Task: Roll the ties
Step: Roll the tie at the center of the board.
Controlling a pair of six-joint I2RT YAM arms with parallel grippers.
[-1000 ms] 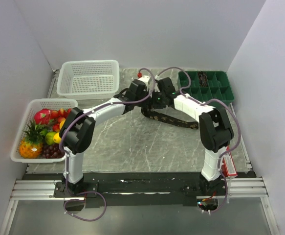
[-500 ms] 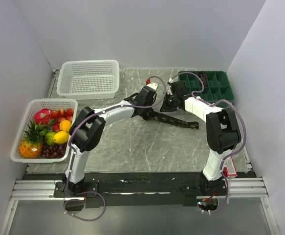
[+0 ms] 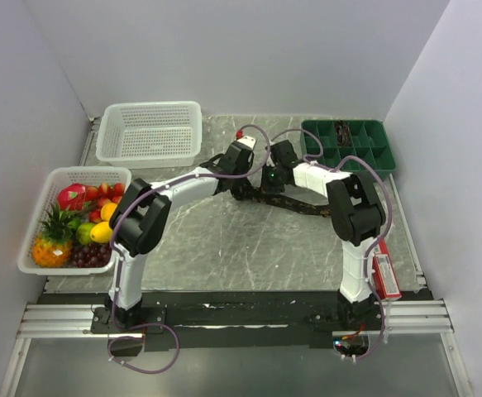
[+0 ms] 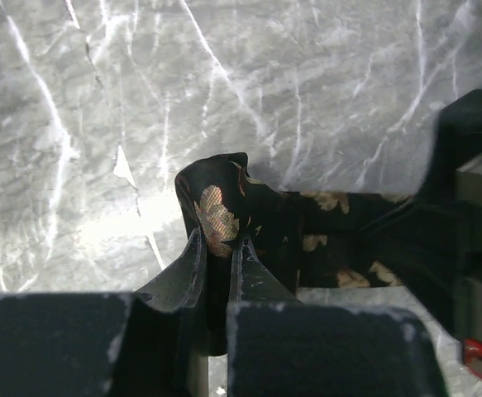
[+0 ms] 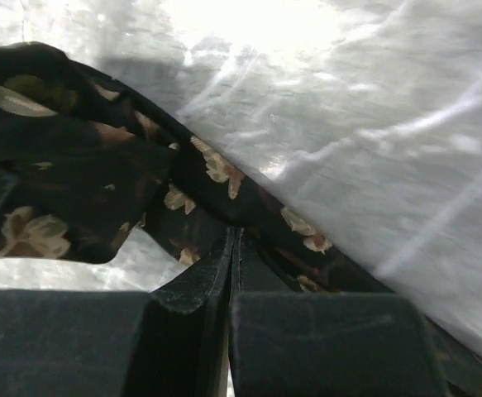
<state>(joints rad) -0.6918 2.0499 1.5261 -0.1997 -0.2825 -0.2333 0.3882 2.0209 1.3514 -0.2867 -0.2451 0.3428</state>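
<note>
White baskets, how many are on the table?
2: an empty basket at the back left, a fruit-filled basket along the left edge. No others seem hidden.

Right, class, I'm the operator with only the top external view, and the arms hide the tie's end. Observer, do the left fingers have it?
Observer: Yes. In the left wrist view the left fingers pinch a folded end of the tie.
Operator: And the other arm?
Observer: The right fingers are shut, tips on the tie's flat strip; whether fabric is caught, I cannot tell.
Operator: Any pattern?
Observer: Tan flower shapes on dark cloth.
</note>
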